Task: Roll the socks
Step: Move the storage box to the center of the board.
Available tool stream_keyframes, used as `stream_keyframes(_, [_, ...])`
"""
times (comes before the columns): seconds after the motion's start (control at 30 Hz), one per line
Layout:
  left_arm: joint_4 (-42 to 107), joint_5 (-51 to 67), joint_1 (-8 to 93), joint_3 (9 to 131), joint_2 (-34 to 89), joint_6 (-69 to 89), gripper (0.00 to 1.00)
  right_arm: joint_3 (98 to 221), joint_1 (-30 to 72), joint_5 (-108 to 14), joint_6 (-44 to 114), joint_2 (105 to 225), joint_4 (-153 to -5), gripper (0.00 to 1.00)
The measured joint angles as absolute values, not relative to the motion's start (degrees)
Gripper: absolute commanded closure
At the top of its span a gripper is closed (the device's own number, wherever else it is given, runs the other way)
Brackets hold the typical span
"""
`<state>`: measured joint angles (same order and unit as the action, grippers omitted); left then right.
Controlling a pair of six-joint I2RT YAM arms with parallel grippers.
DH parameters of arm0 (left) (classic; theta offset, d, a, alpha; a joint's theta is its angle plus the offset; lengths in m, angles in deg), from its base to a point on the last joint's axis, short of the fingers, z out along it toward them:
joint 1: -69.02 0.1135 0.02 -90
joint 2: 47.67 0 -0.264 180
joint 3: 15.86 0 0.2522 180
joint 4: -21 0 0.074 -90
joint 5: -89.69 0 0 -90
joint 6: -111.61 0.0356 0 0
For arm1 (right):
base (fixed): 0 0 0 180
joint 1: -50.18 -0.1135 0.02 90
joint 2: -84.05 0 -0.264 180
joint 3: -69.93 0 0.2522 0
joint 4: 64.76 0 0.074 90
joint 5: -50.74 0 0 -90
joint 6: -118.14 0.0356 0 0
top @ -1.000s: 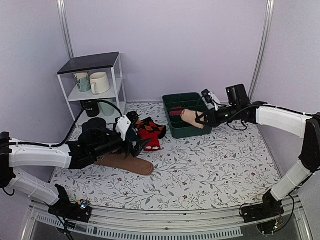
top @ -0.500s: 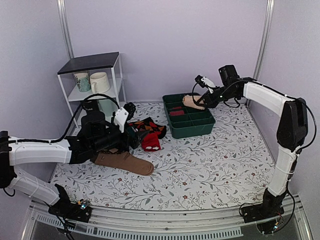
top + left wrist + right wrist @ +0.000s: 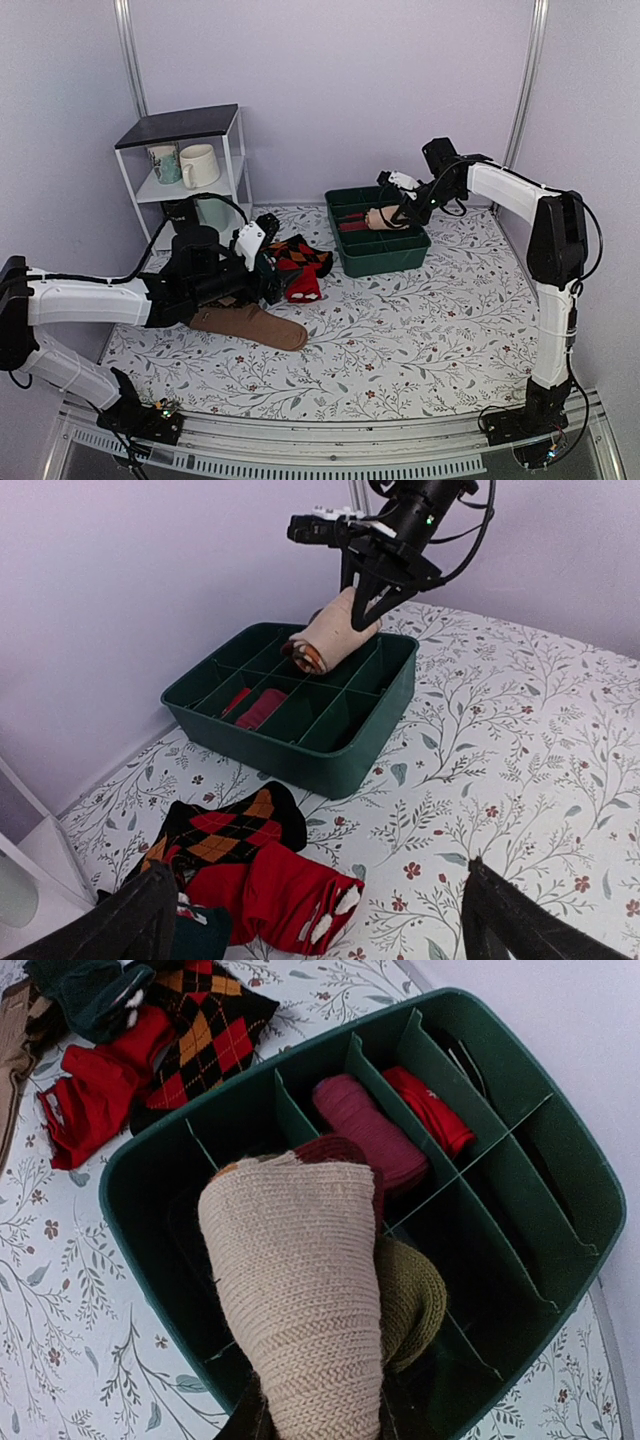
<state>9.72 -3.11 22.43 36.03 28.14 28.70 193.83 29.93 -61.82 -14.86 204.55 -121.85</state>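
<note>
The socks (image 3: pixel 300 1290) are rolled into a beige knit bundle with olive and maroon showing at one side. My right gripper (image 3: pixel 318 1415) is shut on the bundle's upper end. It holds the socks (image 3: pixel 379 218) tilted over the middle compartments of the green tray (image 3: pixel 385 262). In the left wrist view the socks (image 3: pixel 335 635) hang from the right gripper (image 3: pixel 365 575) just above the tray (image 3: pixel 330 765). My left gripper (image 3: pixel 320 930) stands open well above the floral cloth, left of the tray, with nothing between its fingers.
Red-and-black argyle socks (image 3: pixel 300 262) and red pieces (image 3: pixel 270 895) lie beside the left gripper. A plain brown sock (image 3: pixel 250 325) lies under the left arm. Maroon (image 3: pixel 365 1140) and red (image 3: pixel 430 1110) rolls sit in tray compartments. A white shelf with mugs (image 3: pixel 190 165) stands back left.
The right arm carried the socks from the tray's near side up toward the back, then lowered them over the tray. The left gripper shifted slightly right and stayed open.
</note>
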Motion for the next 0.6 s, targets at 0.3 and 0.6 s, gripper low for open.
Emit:
stream_keyframes(0.3, [9.7,-2.9,22.5,36.0,28.3,29.5,0.00,191.8,28.6,-57.7,-17.4,206.0,-122.6,1.00])
stream_keyframes(0.6, [9.5,-2.9,22.6,35.2,28.3,29.8,0.01,188.2,25.1,-52.0,-17.9,207.0,-120.9,1.00])
